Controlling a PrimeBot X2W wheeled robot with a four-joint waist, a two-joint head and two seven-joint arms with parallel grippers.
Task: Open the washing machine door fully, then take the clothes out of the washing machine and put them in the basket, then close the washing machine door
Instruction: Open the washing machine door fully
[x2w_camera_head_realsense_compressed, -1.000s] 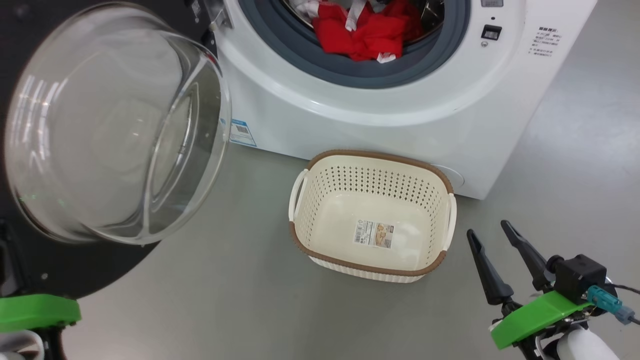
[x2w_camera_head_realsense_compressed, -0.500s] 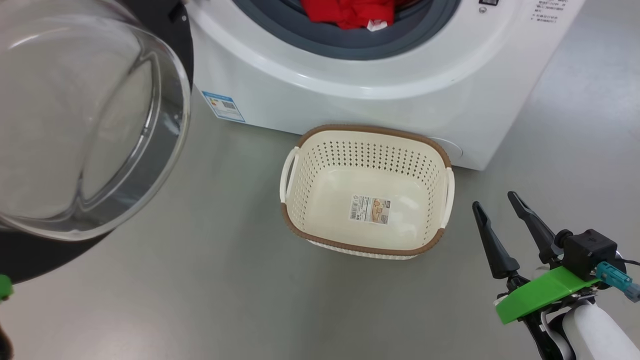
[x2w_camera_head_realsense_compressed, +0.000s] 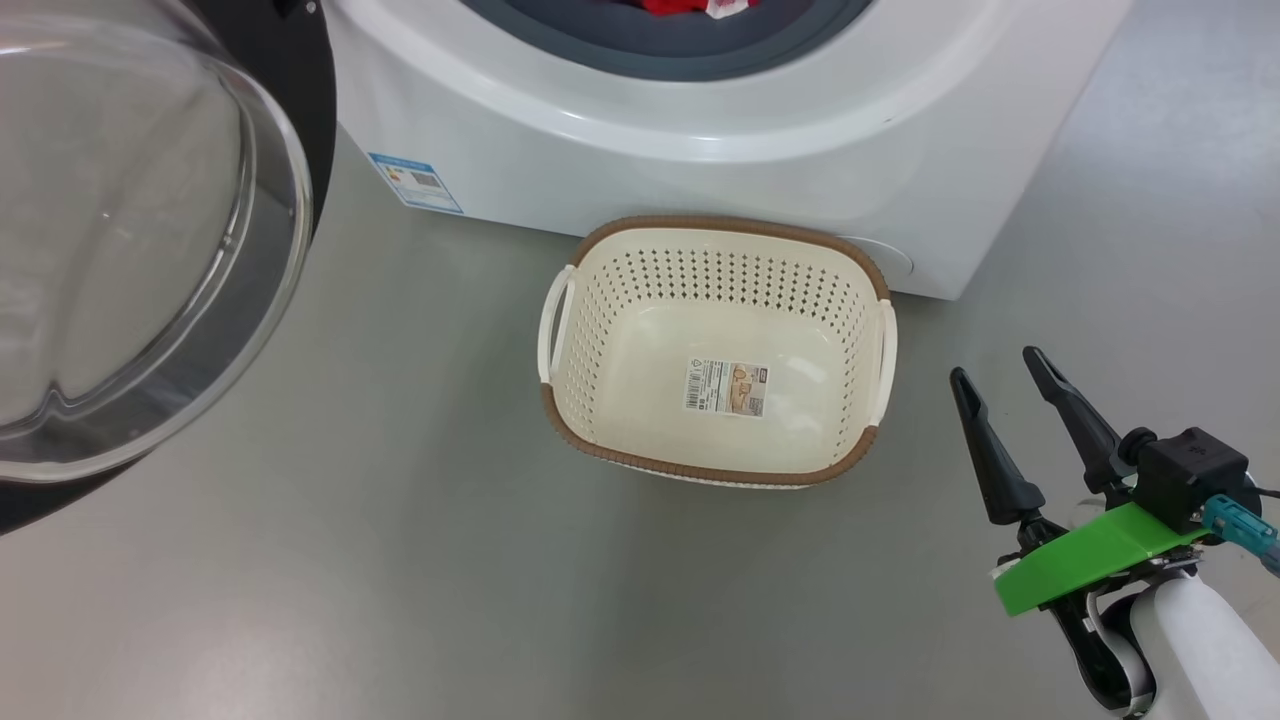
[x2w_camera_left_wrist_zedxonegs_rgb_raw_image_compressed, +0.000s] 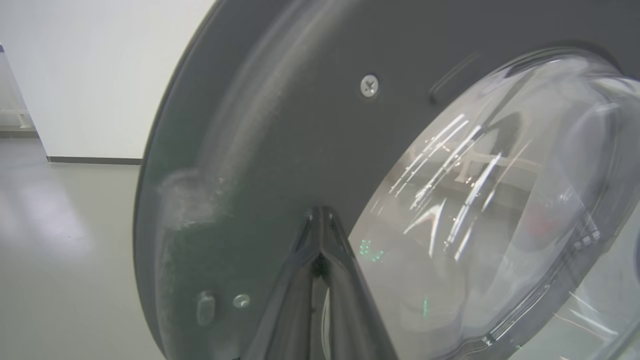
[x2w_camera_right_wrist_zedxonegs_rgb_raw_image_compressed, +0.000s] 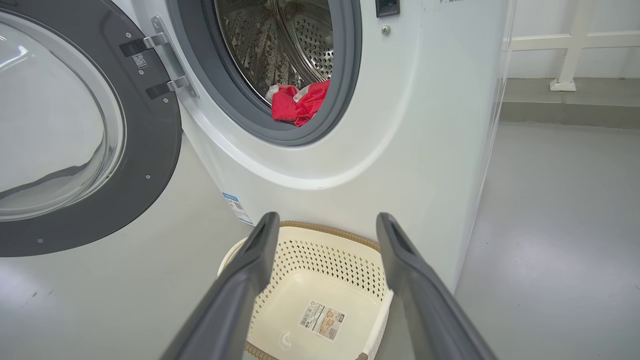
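The washing machine door (x2w_camera_head_realsense_compressed: 120, 240) stands swung open at the left, its glass bowl bulging toward me; it also shows in the right wrist view as the door (x2w_camera_right_wrist_zedxonegs_rgb_raw_image_compressed: 75, 145). My left gripper (x2w_camera_left_wrist_zedxonegs_rgb_raw_image_compressed: 320, 212) is shut, its tips close against the door's dark inner rim (x2w_camera_left_wrist_zedxonegs_rgb_raw_image_compressed: 280, 125). The white washing machine (x2w_camera_head_realsense_compressed: 700, 110) fills the top. Red clothes (x2w_camera_right_wrist_zedxonegs_rgb_raw_image_compressed: 299, 103) lie at the drum's front lip; a scrap of them (x2w_camera_head_realsense_compressed: 690, 6) peeks at the head view's top edge. The cream basket (x2w_camera_head_realsense_compressed: 715, 235) sits empty before the machine. My right gripper (x2w_camera_head_realsense_compressed: 1000, 362) hangs open to its right.
Grey floor (x2w_camera_head_realsense_compressed: 400, 560) surrounds the basket. A white wall with a dark skirting (x2w_camera_left_wrist_zedxonegs_rgb_raw_image_compressed: 95, 160) runs behind the door. To the machine's right, a low ledge and a white post (x2w_camera_right_wrist_zedxonegs_rgb_raw_image_compressed: 567, 75) stand at the back.
The head camera has tilted down, so machine, door and basket slid up and left in its picture. The right gripper stays open beside the basket.
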